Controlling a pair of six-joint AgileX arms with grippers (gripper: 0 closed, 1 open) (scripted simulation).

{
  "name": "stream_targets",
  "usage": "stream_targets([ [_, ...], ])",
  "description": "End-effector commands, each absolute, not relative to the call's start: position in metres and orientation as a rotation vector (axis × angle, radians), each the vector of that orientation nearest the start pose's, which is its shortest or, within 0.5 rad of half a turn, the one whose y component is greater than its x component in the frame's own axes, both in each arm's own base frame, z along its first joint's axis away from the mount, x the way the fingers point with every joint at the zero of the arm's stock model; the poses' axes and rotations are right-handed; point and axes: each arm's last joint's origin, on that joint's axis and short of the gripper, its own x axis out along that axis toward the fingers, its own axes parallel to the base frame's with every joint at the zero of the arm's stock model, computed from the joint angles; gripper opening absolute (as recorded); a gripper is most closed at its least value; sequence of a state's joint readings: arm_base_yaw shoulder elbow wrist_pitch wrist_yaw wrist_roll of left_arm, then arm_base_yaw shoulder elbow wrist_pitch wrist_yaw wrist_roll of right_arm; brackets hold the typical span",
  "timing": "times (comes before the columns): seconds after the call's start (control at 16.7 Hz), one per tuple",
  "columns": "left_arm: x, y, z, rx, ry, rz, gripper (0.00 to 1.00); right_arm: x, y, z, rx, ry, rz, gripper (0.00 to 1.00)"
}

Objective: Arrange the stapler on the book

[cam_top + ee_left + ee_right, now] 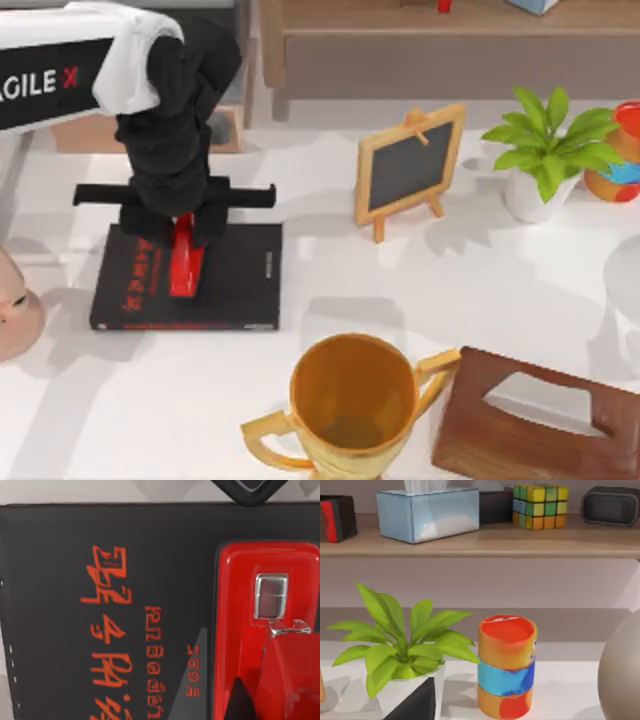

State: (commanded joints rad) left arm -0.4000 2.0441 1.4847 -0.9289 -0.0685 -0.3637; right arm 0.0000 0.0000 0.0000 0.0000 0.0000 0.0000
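One stapler (185, 262), one book (235, 285)

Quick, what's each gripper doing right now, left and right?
Left gripper: over the book, down at the stapler; open or closed cannot be told.
Right gripper: cannot be told.

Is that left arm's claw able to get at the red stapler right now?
Probably yes: the left claw is directly above the stapler, which lies on the book with nothing between them.
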Motion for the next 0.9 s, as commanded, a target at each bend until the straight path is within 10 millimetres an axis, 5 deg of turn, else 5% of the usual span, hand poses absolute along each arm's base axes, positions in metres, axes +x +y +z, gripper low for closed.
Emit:
stream_targets([
  [0.06, 0.3649, -0.1481, 0.157, 0.046, 1.468, 0.008, 0.0, 0.1057, -0.0012, 0.16, 0.0, 0.0, 0.0, 1.0],
  [0.84, 0.3649, -0.1481, 0.157, 0.046, 1.468, 0.008, 0.98, 0.1057, -0.0012, 0.16, 0.0, 0.0, 0.0, 1.0],
  [0.9, 0.3649, -0.1481, 0.157, 0.046, 1.468, 0.008, 1.0, 0.1057, -0.0012, 0.16, 0.0, 0.0, 0.0, 1.0],
])
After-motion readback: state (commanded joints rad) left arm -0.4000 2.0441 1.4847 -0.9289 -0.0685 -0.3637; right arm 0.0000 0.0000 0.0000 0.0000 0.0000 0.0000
